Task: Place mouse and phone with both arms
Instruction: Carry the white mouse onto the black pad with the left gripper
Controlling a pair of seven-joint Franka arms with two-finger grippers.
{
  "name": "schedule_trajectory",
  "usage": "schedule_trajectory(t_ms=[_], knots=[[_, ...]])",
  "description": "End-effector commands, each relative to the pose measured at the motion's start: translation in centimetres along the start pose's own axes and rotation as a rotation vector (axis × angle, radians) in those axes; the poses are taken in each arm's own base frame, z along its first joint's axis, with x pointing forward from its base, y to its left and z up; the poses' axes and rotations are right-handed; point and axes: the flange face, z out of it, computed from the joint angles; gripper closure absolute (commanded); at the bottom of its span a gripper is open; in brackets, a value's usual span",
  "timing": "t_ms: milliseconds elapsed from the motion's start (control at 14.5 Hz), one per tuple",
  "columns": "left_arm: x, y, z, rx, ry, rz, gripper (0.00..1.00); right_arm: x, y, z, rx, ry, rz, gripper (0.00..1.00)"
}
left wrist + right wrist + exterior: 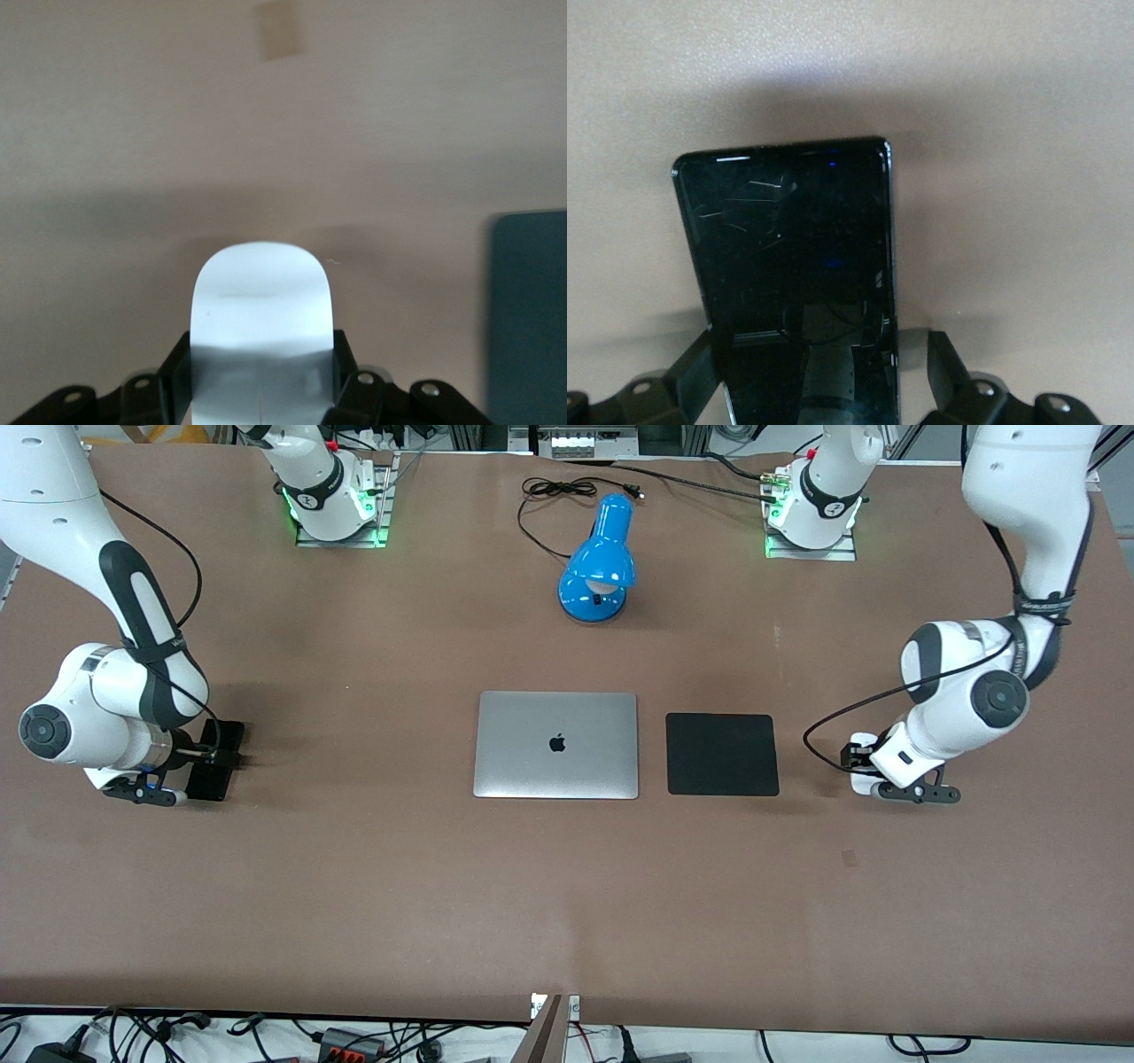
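Front view, centre of frame: closed silver laptop with black logo (556, 744), flat on the brown counter (567, 903). Just beside it, toward the left arm's end: square black mat (722, 754), apart from the laptop by a narrow strip of counter. In the upper middle of the frame: glossy blue desk lamp (601, 567) with a thin black cord looping toward the top edge.

Right gripper (208, 755) at mid-height of the frame, at the right arm's end of the counter, down low. Slim black rectangular phone with glossy, lightly scratched face (788, 239) lying flat on the counter between its black fingers (943, 359). Fingers apart: one close against a long edge of the phone, the other standing off with a visible gap. No clamp on the phone. Phone well apart from the laptop.

Left gripper (261, 350) at mid-height of the frame, at the left arm's end of the counter, also low. Small white glossy oval mouse (261, 301) between its fingers (177, 376), rounded end sticking out past the fingertips. Fingers pressed against both sides of the mouse, no gap seen. The mouse hangs above the counter. Edge of the black mat visible at the border of the left wrist view, near the mouse but not touching.
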Motion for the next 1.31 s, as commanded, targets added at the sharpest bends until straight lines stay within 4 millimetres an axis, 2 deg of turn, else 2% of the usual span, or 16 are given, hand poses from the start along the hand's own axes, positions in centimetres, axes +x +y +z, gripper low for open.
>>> schedule_trajectory(t_ms=[0, 138, 207, 277, 346, 415, 484, 553, 691, 761, 899, 968, 1037, 1106, 1245], knots=[[1.6, 6.4, -3.1, -0.044, -0.015, 0.008, 0.66, 0.0, 0.4, 1.0, 0.009, 0.006, 0.016, 0.00], [1.9, 11.5, -2.7, -0.060, -0.019, 0.011, 0.66, -0.1, 0.3, 1.1, 0.009, -0.002, 0.015, 0.02], [1.7, 13.5, -2.1, -0.056, -0.026, -0.037, 0.66, -0.1, 0.3, 1.2, 0.008, -0.006, 0.012, 0.16], [1.3, 16.1, -0.4, -0.042, -0.047, -0.074, 0.66, -0.1, 0.2, 1.2, 0.009, -0.006, 0.012, 0.30], [1.1, 18.1, 0.5, -0.040, -0.039, -0.097, 0.67, -0.2, 0.1, 1.2, 0.009, -0.009, 0.008, 0.52], [1.2, 18.9, 1.1, -0.047, -0.014, -0.116, 0.67, -0.2, 0.1, 1.2, 0.010, -0.012, 0.004, 0.62], [1.3, 19.1, 2.5, -0.052, -0.004, -0.119, 0.67, -0.2, 0.0, 1.2, 0.009, -0.012, -0.003, 0.72], [1.0, 19.9, 3.5, -0.058, 0.021, -0.110, 0.67, -0.2, -0.1, 1.3, 0.010, -0.018, -0.009, 0.77], [0.0, 21.6, 6.0, -0.065, 0.058, -0.133, 0.67, -0.3, -0.3, 0.9, 0.012, -0.030, -0.016, 0.82], [-0.2, 21.6, 6.6, -0.064, 0.054, -0.138, 0.66, -0.3, -0.4, 0.6, 0.010, -0.030, -0.020, 0.82], [-0.7, 21.4, 7.3, -0.058, 0.040, -0.138, 0.65, -0.2, -0.8, -1.5, 0.010, -0.010, -0.032, 0.82], [-0.8, 21.1, 7.7, -0.054, 0.033, -0.144, 0.61, 0.0, -1.5, -3.0, 0.010, -0.006, -0.046, 0.82], [-0.9, 20.9, 7.8, -0.052, 0.029, -0.152, 0.25, 0.6, -2.6, -5.0, 0.017, 0.010, -0.077, 0.82], [-0.7, 20.6, 7.5, -0.052, 0.031, -0.154, 0.00, 1.2, -3.6, -6.4, 0.022, 0.019, -0.113, 0.82], [-0.4, 20.4, 6.1, -0.056, 0.047, -0.157, 0.00, 1.5, -8.8, -8.0, 0.053, 0.024, -0.164, 0.82]])
